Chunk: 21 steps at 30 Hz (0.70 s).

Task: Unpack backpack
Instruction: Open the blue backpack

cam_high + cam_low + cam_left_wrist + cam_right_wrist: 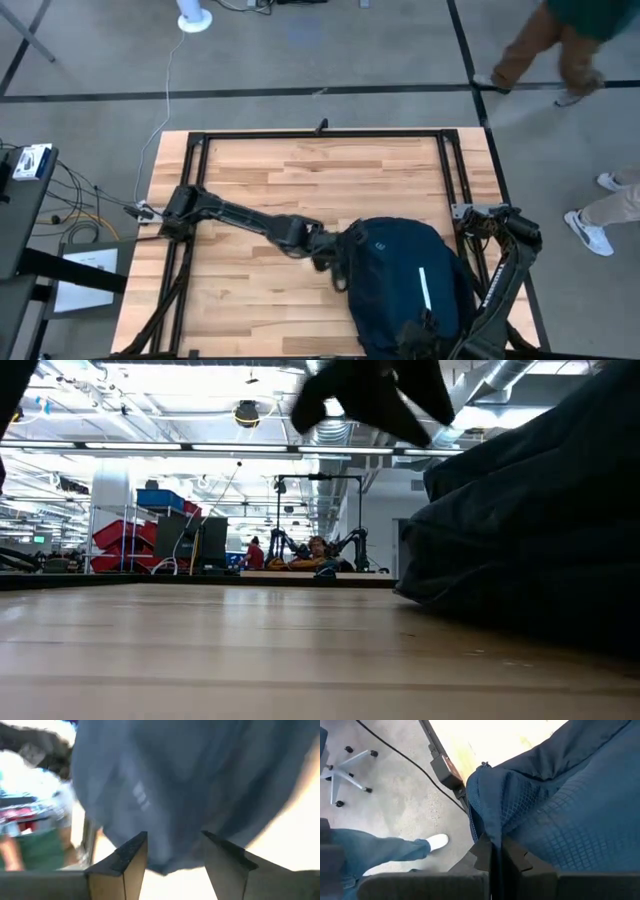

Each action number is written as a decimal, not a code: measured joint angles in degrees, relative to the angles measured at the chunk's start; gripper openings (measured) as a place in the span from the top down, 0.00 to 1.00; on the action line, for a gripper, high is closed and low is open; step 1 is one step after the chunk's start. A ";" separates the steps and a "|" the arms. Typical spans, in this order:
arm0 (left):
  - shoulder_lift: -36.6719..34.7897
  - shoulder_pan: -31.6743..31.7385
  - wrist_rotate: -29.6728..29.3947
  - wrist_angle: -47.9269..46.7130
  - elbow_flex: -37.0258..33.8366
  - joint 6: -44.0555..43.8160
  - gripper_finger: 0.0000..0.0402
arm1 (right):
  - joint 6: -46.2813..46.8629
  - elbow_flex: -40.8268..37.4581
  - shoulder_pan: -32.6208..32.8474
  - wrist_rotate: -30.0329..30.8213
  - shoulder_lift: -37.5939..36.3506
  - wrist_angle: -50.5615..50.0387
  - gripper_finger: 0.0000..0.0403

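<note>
Two dark arms reach in over your wooden tabletop (260, 170), and both are at the backpack (410, 280). The backpack is the big, soft, dark blue bag lying at the near right of the tabletop, close to the near edge. You can see a short white stripe (423, 287) on its top and a small white logo (365, 242) near its left end.

Your left arm stretches from the left side across the tabletop to the bag. Its left pincer (340, 268) sits right at the left end of the backpack. From the left wrist, you can see the two fingers (125, 865) spread apart, with blue cloth just past them and nothing between them.

Your right arm bends down along the right side of the tabletop to the near end of the bag. The right pincer (495, 852) has its fingers pressed together on a fold of the blue cloth at the bag's edge, and the fold stands up from them.

From the low camera, the backpack fills the right side as a dark lump resting on the wood.

Beyond the tabletop, a person's leg in blue jeans and a white shoe (437, 841) stand on the grey floor (395, 800). More people's legs show on the floor at the far right.
</note>
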 joint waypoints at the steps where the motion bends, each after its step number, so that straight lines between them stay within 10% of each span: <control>1: 0.73 0.53 -1.27 -0.12 0.00 1.38 0.56 | 0.00 -0.04 -0.02 0.01 0.00 -0.31 1.00; 21: 4.42 2.34 4.60 3.38 -0.01 -2.69 0.65 | -0.02 -0.04 -0.53 0.82 0.07 -3.11 1.00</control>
